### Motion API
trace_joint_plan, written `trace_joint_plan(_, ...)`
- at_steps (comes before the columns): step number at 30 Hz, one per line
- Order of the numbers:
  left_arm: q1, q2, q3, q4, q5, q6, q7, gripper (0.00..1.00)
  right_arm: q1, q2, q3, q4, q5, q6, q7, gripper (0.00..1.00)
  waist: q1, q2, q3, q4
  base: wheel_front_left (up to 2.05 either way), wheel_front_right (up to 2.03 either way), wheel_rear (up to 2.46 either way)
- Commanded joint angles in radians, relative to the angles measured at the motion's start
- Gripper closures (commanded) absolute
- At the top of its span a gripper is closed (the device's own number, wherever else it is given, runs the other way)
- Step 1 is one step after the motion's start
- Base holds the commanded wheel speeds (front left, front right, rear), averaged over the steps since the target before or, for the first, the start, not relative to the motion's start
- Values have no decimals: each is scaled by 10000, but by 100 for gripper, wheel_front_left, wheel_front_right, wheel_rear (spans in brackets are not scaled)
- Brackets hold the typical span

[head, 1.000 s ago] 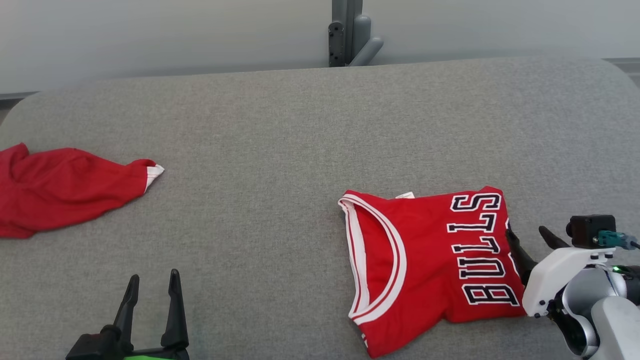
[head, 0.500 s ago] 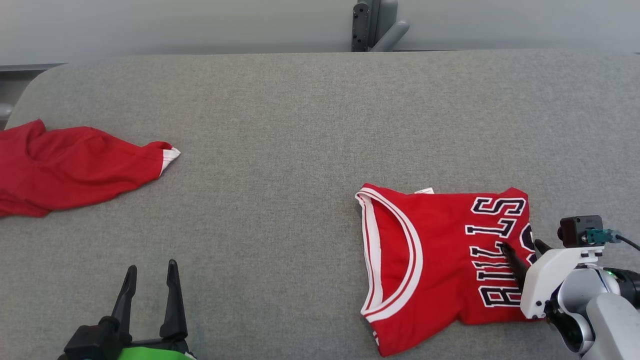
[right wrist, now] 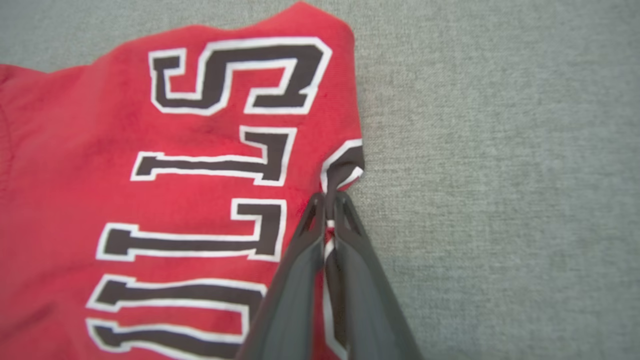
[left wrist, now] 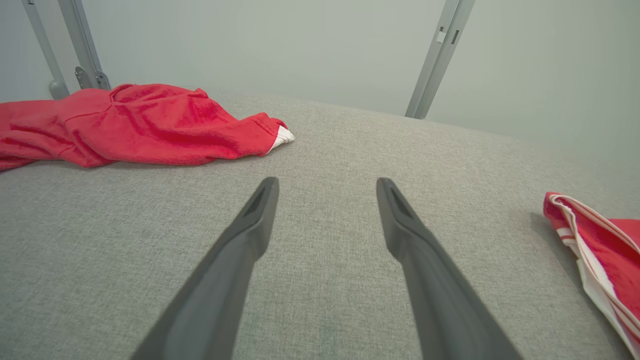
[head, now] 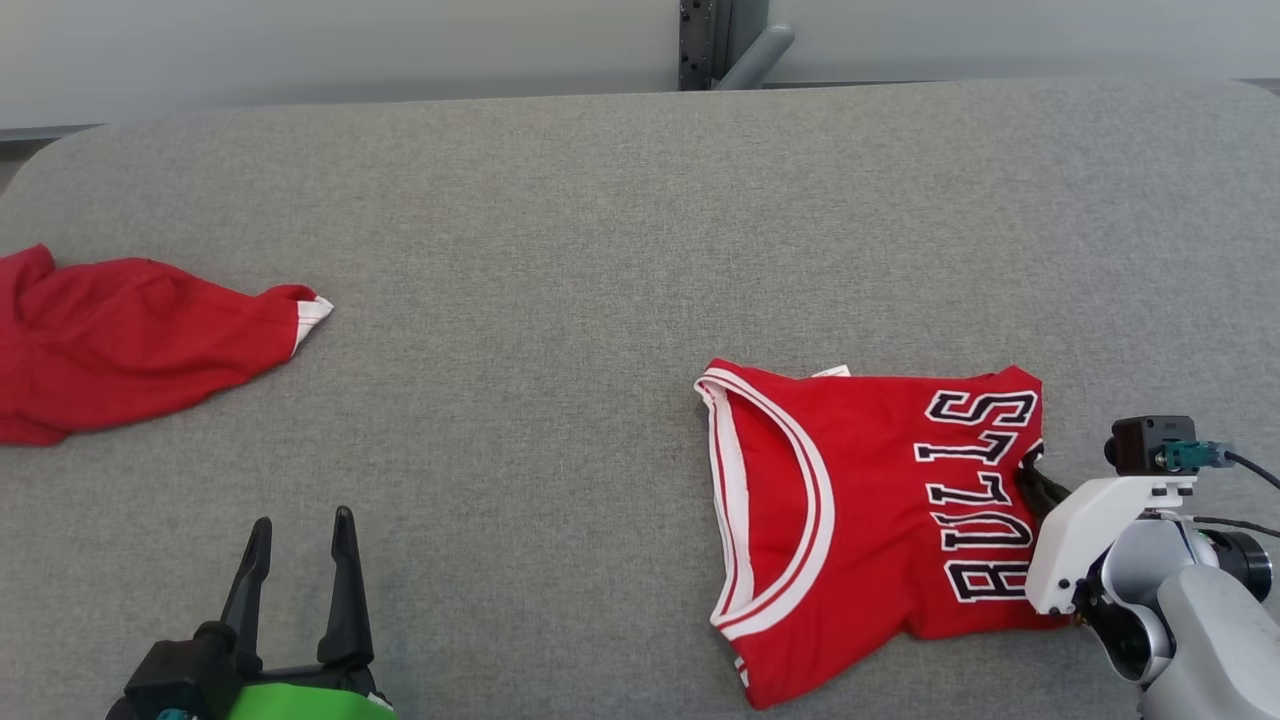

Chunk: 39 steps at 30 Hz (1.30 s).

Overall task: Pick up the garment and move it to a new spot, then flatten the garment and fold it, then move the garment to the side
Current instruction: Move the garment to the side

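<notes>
the right end effector (right wrist: 328, 200) is clenched on the edge of the folded red jersey (head: 860, 500) on the grey tabletop (head: 560, 250). the left end effector (head: 300, 522) hovers released, well apart from it.

My left gripper (head: 303, 520) sits low on my left side, its two fingers (left wrist: 240, 255) spread wide and pointing forward. My right gripper (head: 1032, 468) reaches in from my right on its pale wrist (head: 1085, 530), fingers pinched together on the edge of the jersey (head: 860, 480).
</notes>
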Motion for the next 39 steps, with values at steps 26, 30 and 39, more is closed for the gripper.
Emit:
trace_joint_plan(26, -1550, 475, -358, -540, 742, -240, -11, 0, -4231, -1500, -503, 1292, -801, -13, -1911, 100, 0, -1, 2755, -1785, 0, 0, 0)
trace_joint_plan(30, -1806, 754, -352, -720, 791, -240, -11, 0, -5107, -1974, -1147, 1886, -1022, -13, -2077, 100, 0, -1, 3453, -1768, 0, 0, 0)
trace_joint_plan(39, -1518, 1173, -160, -1044, 853, -250, -11, 0, -6032, -2598, -2684, 3473, -1536, -13, -2317, 100, 0, -1, 4036, -1673, 0, 0, 0)
